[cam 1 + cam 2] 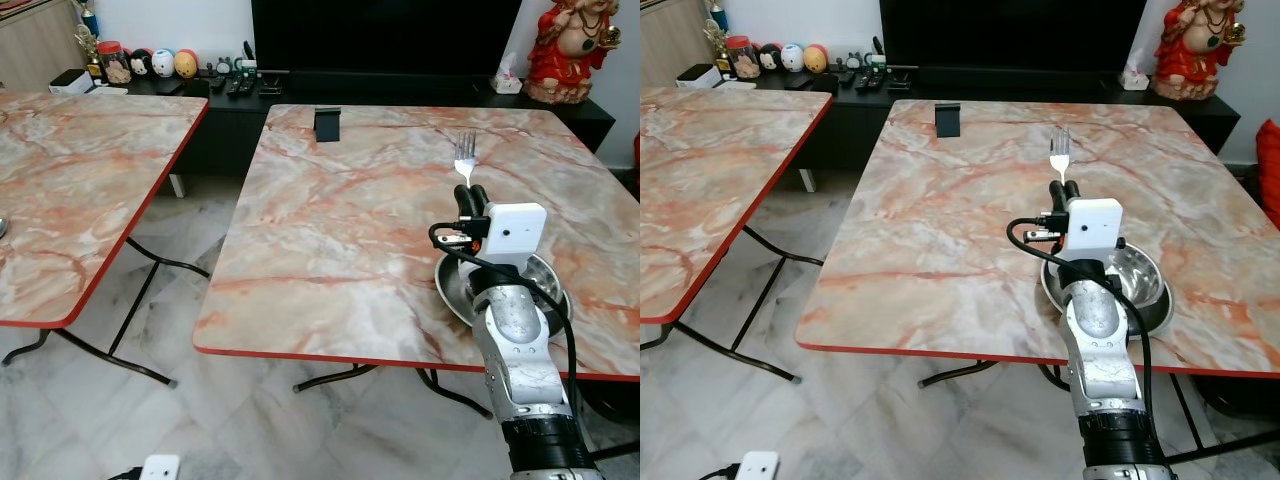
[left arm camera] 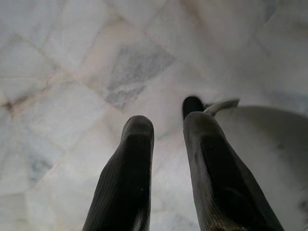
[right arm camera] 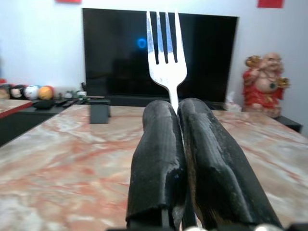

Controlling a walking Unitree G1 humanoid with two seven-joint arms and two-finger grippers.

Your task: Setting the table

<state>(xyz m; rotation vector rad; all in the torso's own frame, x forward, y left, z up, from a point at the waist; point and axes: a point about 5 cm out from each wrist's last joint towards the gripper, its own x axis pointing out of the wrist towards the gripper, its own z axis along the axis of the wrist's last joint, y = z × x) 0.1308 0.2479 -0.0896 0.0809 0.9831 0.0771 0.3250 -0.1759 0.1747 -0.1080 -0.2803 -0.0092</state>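
Right gripper (image 1: 470,192) is raised over the marble-patterned table (image 1: 340,230), its two black fingers (image 3: 159,159) pressed together on the handle of a fork (image 1: 465,156). The fork stands upright with its tines pointing up, and the wrist view shows its head rising straight out from between the fingertips. Just below and behind the gripper, a round metal bowl (image 1: 1145,275) sits on the table near the front right edge, partly hidden by the silver arm and its white camera box (image 1: 1092,230).

Further back on the same table, a small dark stand (image 1: 327,124) sits near the far edge. A second table (image 1: 70,170) with the same pattern and red rim stands to the left, apart from the first, with pale marble floor (image 1: 190,290) between them. Behind both runs a low black cabinet (image 1: 400,90) under a large dark screen (image 1: 385,35). A red figurine (image 1: 573,48) stands at its right end, and painted balls (image 1: 165,62), a jar and remote controls lie at its left end.

Left gripper (image 2: 166,139) hangs low over the floor tiles, its fingers (image 2: 132,163) held slightly apart with nothing between them.
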